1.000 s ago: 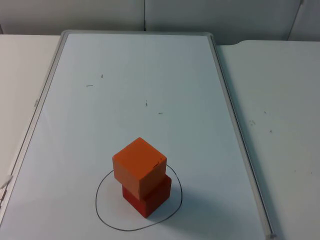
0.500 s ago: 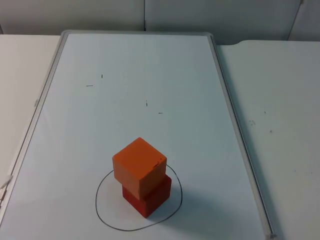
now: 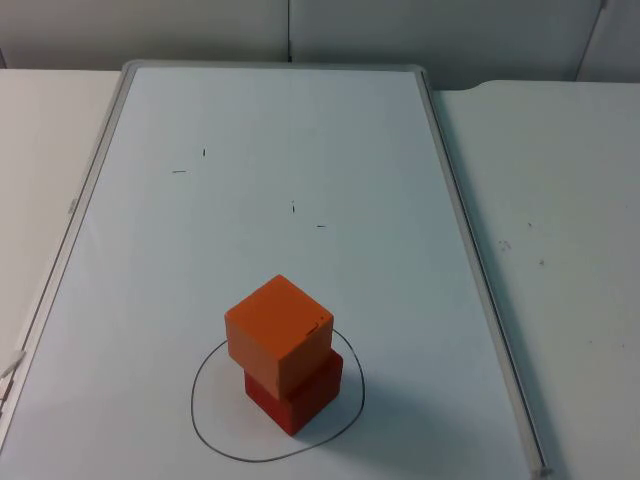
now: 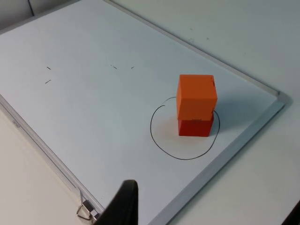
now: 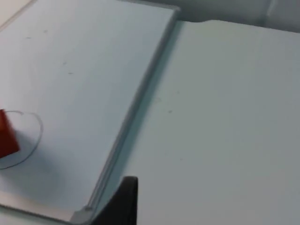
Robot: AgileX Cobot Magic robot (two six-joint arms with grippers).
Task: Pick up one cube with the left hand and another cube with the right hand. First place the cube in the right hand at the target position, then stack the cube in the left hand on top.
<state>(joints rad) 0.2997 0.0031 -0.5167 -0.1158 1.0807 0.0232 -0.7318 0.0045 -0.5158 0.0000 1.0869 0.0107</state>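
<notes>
Judged finished: orange cube (image 3: 278, 330) sat squarely on red cube (image 3: 297, 394) inside the drawn circle (image 3: 205, 432), near end of the whiteboard (image 3: 300, 150) on the counter (image 3: 560, 200). Nothing left but to wait. Left tool (image 4: 123, 206) and right tool (image 5: 124, 199) stood well clear, touching nothing; both were open.

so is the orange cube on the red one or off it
On. The orange cube sits on the red cube, slightly offset, inside the drawn circle.
</notes>
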